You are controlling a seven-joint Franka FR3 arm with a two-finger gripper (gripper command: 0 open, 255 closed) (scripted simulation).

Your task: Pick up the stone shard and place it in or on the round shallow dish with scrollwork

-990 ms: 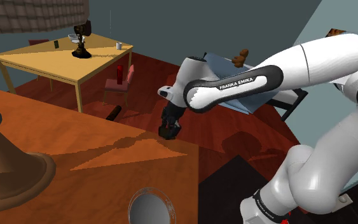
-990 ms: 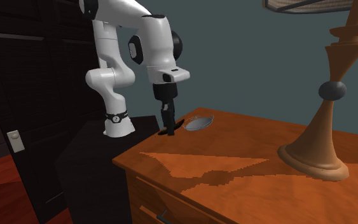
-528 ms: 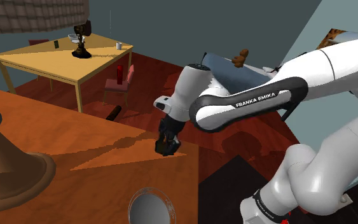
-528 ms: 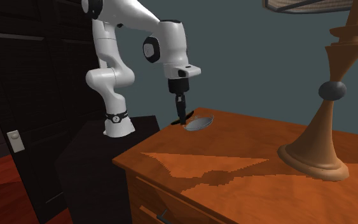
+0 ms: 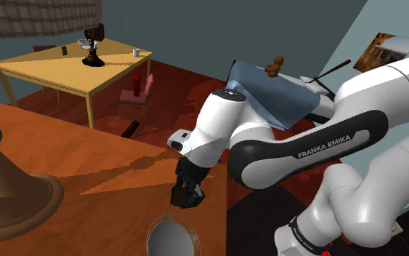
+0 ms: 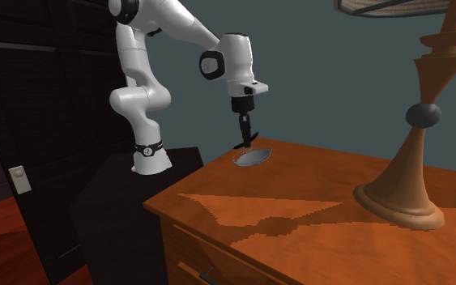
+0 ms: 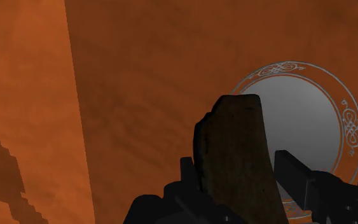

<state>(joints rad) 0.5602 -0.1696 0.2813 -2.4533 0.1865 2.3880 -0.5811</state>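
The stone shard (image 7: 238,159) is showing as a dark brown, elongated slab. Its long axis is running crosswise to the fingers (image 7: 293,173), and its blunt, squared-off end is projecting sideways from between them. The rough edge is facing one finger and the straighter edge the other.

The gripper (image 5: 186,195) is clamping the shard: one black finger is pressing on each side of the slab, with the jaws spread only as far as the shard's width. The shard is sitting between the fingers and is hanging clear above the wooden top.

The round dish (image 7: 301,118), grey inside with scrollwork on its rim, is lying flat on the wooden top. In the wrist view the shard's straighter edge is overlapping the dish's rim. In the shoulder view the gripper is hovering just on the far side of the dish; in the second exterior view it is hanging directly over the dish's left part.

A tall wooden lamp (image 6: 398,198) is standing well apart at the second exterior view's right. Nothing is lying between the gripper and the dish. A yellow table (image 5: 72,69) and a red chair (image 5: 139,93) are standing far off on the red floor.
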